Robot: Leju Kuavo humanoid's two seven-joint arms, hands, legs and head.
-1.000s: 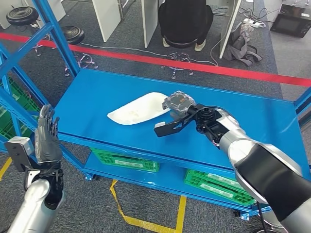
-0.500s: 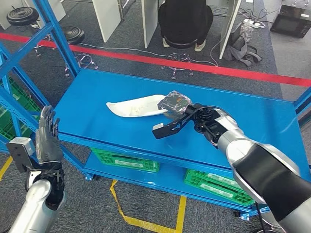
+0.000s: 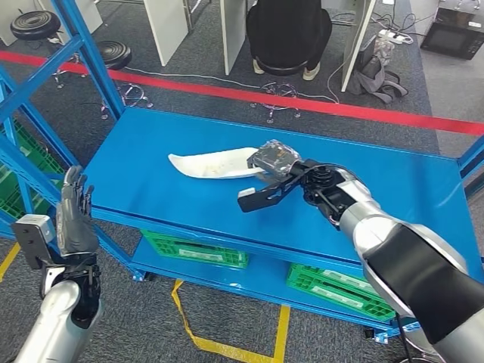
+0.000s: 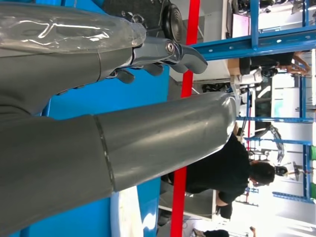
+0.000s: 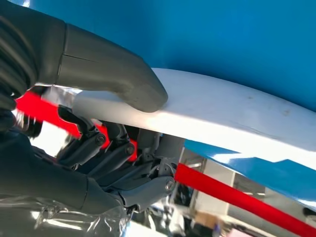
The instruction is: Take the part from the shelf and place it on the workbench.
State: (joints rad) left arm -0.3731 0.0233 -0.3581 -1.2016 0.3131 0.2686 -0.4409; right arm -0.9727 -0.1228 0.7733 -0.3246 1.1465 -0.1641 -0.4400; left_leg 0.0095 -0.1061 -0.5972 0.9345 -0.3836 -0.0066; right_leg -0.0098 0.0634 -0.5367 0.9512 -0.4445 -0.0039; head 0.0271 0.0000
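— blue shelf (image 3: 171,162) fronts us, grey carpet and a red floor line (image 3: 342,108) behind. where's our white part (image 3: 214,162)?
— on that shelf, one end pinched by our right hand (image 3: 273,168). our left hand (image 3: 72,219) hangs spread, holding nothing.

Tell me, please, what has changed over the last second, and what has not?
The right hand has taken hold of the white part at its end and tipped it up: it lay flat on the blue shelf, now it shows nearly edge-on, its thumb pressed on top. The left hand stays raised and empty beside the shelf.
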